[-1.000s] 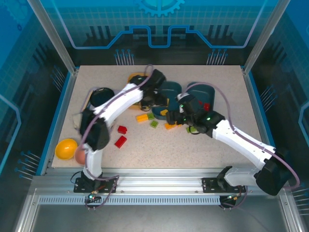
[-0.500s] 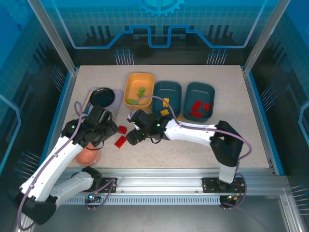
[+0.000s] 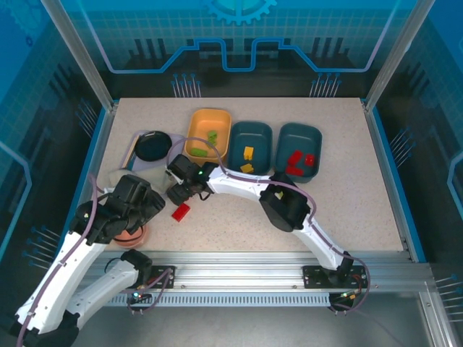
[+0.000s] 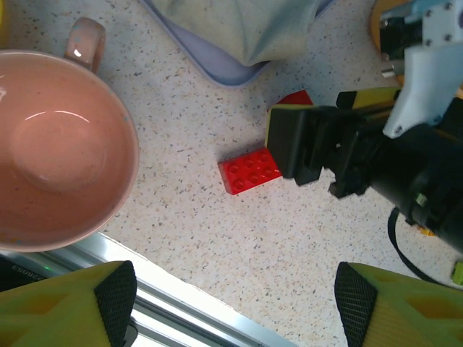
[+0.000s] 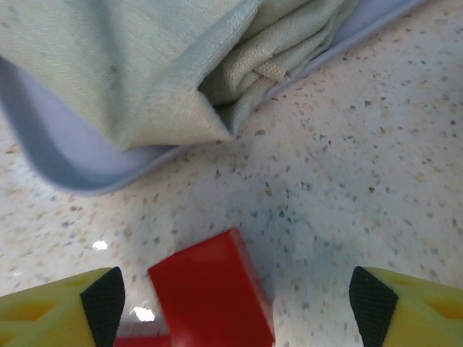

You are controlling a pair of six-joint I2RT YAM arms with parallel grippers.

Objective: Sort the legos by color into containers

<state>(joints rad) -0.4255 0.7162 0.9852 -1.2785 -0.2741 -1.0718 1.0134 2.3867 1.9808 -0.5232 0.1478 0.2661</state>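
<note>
At the 8 o'clock corner of the bench (image 3: 347, 210) we see a pink bowl (image 4: 58, 152). Our left gripper (image 4: 235, 302) hovers near it, its jaws spread wide with nothing between them. At 3 o'clock from the bowl a loose red brick (image 4: 249, 170) lies flat on the speckled top. At 1 o'clock from that brick our right gripper (image 5: 237, 302) sits low over a second red brick (image 5: 210, 289). These jaws are also wide open, one on each side of the brick, and the pads (image 5: 105, 300) stand apart from it, so nothing is held. At 12 o'clock from this brick we find a lavender tray (image 5: 43, 166) carrying a crumpled pale cloth (image 5: 145, 65), with a black bowl (image 3: 152, 146) at the tray's far end. Along the 12 o'clock side of the bench stand three tubs in a row. The yellow-orange tub (image 3: 197, 119) holds green bricks (image 3: 212, 136), the middle teal tub (image 3: 262, 131) holds yellow bricks (image 3: 248, 152), and the right teal tub (image 3: 318, 141), furthest toward 3 o'clock, holds red bricks (image 3: 295, 160).
</note>
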